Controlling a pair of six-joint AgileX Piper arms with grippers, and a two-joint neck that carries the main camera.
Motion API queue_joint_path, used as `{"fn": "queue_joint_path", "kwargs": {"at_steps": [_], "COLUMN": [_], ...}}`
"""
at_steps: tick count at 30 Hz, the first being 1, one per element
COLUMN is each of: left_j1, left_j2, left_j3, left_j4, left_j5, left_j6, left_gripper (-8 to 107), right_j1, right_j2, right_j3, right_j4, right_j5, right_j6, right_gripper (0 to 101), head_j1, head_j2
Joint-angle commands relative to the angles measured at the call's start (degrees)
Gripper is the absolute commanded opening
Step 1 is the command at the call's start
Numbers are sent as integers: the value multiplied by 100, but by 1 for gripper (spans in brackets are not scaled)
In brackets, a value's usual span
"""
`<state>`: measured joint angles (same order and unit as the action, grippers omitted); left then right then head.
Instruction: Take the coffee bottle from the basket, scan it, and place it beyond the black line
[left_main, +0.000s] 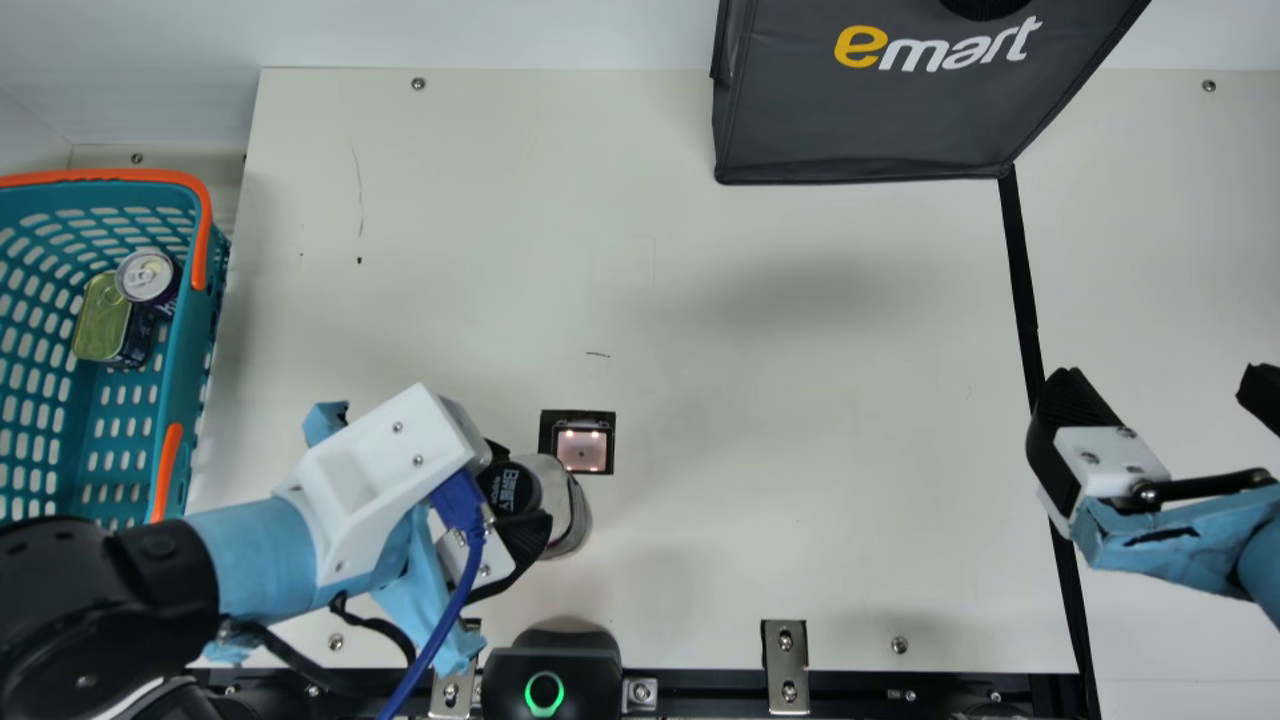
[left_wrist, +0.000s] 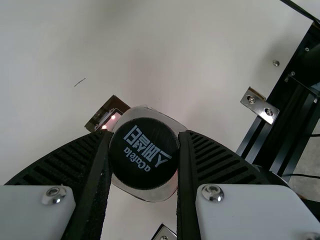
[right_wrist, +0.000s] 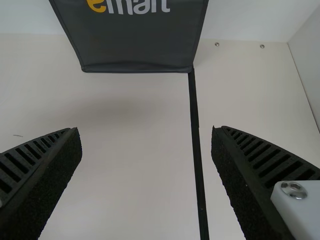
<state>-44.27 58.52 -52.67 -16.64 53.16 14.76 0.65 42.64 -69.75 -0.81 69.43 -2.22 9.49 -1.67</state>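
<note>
Main view | Coffee bottle (left_main: 548, 490) between the fingers of my left gripper (left_main: 524, 492), near the scanner (left_main: 582, 449) | left wrist view: fingers clamped on it, black cap (left_wrist: 144, 153) between them

It looks like a mock shop checkout. A scanner (left_main: 582, 450) sits in the cream surface (left_main: 800, 330), with a shopping basket (left_main: 187, 370) and shopping bag (left_main: 860, 115) by white walls (left_main: 480, 30).

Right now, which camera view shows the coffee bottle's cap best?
The left wrist view: it looks almost straight down on the cap, large and nearly whole, gripped by the left hand. The main view shows it smaller and at a slant, partly behind that hand.
</note>
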Motion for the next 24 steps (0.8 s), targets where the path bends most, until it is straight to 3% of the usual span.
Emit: {"fn": "queue_joint_path", "kwargs": {"at_steps": [1, 12, 24], "left_j1": [46, 178, 293], "left_j2": [9, 264, 828], "left_j3": [-8, -211, -763], "left_j4": [-54, -182, -196], "left_j5": [17, -126, -334], "left_j6": [78, 312, 547], "left_gripper": [10, 10, 10], "right_j1": [0, 0, 0], "right_j2": [0, 0, 0], "right_j3": [0, 0, 0], "right_j4": [0, 0, 0], "right_j5": [0, 0, 0], "right_j6": [0, 0, 0], "right_gripper": [91, 91, 91], "head_j1": [-157, -157, -157], "head_j2": [9, 9, 9]}}
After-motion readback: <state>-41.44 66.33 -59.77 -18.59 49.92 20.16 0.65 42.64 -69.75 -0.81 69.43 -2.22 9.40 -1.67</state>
